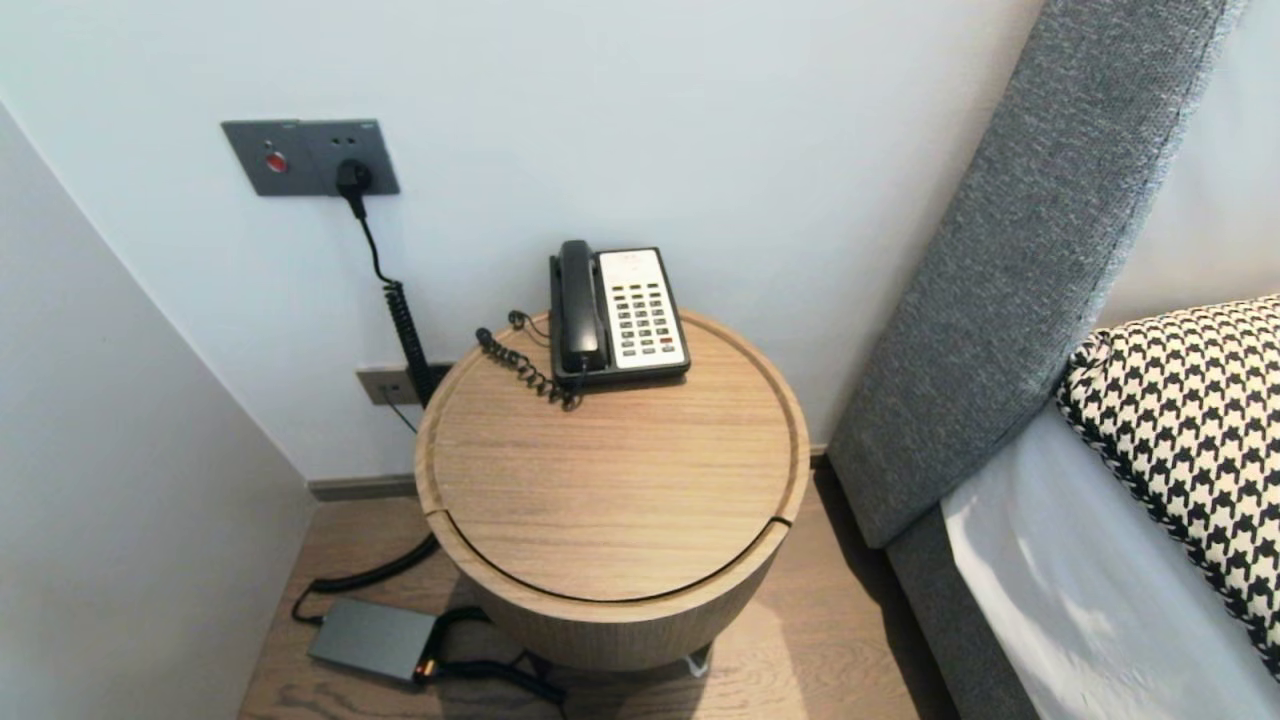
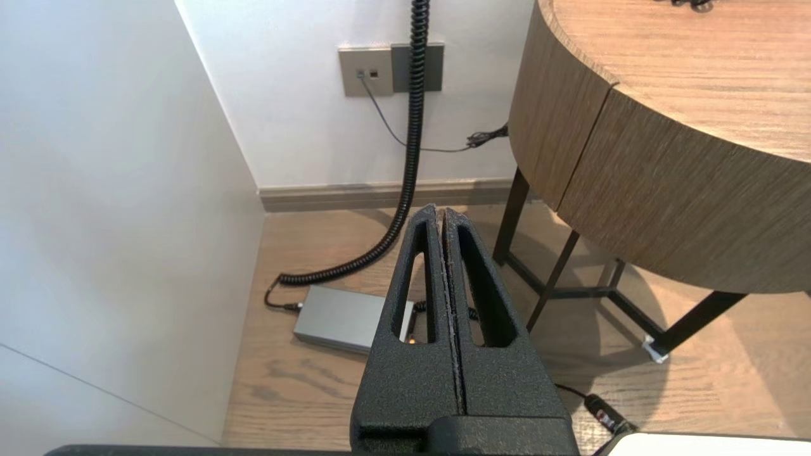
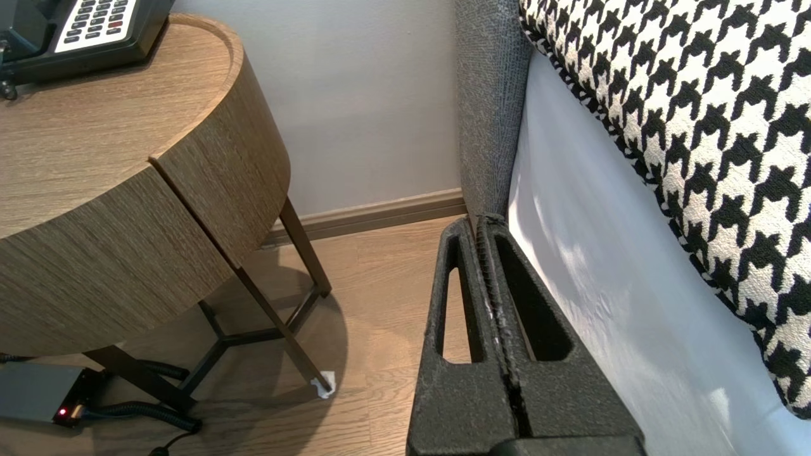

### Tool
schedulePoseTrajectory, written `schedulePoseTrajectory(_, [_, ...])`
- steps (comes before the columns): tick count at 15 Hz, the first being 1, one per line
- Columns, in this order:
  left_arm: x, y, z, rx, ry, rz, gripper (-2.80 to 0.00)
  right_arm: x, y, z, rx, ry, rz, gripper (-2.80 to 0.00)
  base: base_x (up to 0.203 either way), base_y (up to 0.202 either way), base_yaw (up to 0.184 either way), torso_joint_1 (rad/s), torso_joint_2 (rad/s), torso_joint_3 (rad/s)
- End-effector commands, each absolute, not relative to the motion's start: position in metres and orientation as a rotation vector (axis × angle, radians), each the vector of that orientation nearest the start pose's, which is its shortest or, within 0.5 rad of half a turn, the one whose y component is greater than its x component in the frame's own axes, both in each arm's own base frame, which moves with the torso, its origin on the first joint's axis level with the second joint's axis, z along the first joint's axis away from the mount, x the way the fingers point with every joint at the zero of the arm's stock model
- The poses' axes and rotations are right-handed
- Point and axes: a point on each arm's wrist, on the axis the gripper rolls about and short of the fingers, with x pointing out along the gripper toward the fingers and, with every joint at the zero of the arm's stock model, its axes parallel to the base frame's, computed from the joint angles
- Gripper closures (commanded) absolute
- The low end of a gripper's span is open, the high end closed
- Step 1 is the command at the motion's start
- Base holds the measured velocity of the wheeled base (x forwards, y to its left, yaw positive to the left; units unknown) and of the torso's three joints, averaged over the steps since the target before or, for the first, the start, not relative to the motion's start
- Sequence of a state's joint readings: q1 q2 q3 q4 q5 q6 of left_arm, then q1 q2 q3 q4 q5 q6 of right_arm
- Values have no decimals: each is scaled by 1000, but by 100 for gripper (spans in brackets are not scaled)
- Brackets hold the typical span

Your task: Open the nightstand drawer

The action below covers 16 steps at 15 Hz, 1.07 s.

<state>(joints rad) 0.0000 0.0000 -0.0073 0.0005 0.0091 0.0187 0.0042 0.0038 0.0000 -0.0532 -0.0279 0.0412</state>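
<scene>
Evidently left pincer (image 2: 442,212), right pincer (image 3: 479,220): tight-closed, empty.

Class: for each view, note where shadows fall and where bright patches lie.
Head view: the telephone shadows the round table; bright patches on the bed sheet. Left wrist view: table shadow on the floor beyond the left gripper. Right wrist view: sheet patches beside the right gripper.

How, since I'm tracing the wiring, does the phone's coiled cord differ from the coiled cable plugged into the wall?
The phone cord is thin and lies on the table beside the telephone; the wall cable is thicker and hangs from the socket plate down to the floor, towards the grey box. Both are black and coiled.
</scene>
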Motion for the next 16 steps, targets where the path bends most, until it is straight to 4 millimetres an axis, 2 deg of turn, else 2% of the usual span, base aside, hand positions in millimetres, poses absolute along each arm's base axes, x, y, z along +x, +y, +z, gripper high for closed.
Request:
schedulePoseTrajectory(1, [-26,0,88,19,-37,7,0,-20,-1,74,40,-22,-23,0,0,0,0,0,0,0])
schedulePoseTrajectory(4, [-32,0,119,11,-49,-3,0,-21,-1,74,42,-23,-23,0,0,0,0,0,0,0])
schedulePoseTrajectory(7, [-23,0,146,-34,9,-20,0,-20,-1,74,40,-22,-23,0,0,0,0,0,0,0])
schedulePoseTrajectory(13, [24,-3,210,-268,178,-95,0,-20,-1,74,41,-22,-23,0,0,0,0,0,0,0])
schedulePoseTrajectory(16, [43,-6,224,-335,323,-205,0,-20,-1,74,42,-22,-23,0,0,0,0,0,0,0])
